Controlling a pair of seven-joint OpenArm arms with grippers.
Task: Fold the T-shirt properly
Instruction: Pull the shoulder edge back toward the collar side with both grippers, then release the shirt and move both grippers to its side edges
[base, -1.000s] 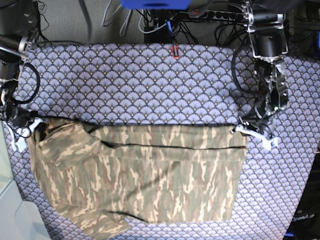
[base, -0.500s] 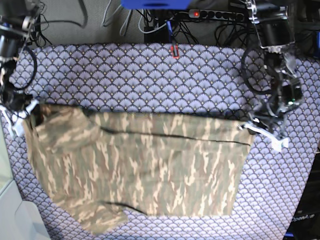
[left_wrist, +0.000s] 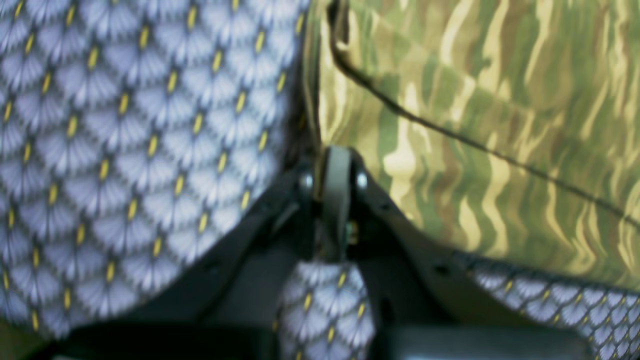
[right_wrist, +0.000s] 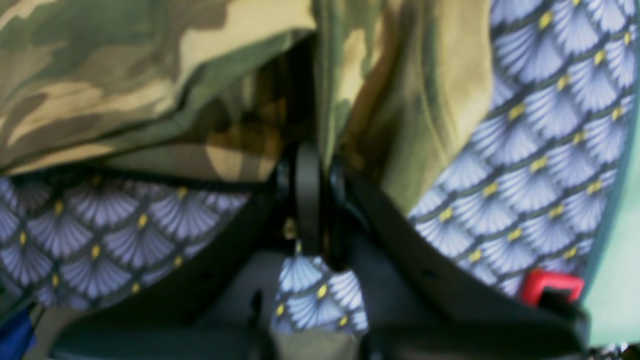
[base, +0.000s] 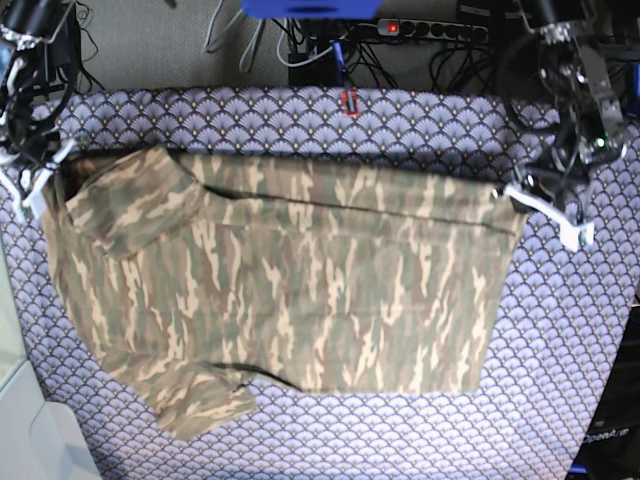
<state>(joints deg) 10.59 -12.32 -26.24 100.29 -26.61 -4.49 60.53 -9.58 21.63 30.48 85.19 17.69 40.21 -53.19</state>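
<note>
T-shirt (base: 290, 290) is soft, light, floppy cloth w/ no stiffness, so I'd hold it by the corners, as now. Left gripper (base: 522, 200) has its fingers clamped on the hem corner; right gripper (base: 45, 180) pinches the shoulder corner. Camo print w/ dark edges, its far edge is stretched in the air above the purple tablecloth (base: 300, 130) betw. both sets of fingertips, one sleeve crumpled.

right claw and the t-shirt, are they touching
Touching. In the right wrist view the right claw is shut with a fold of the T-shirt running straight down between its jaws.
</note>
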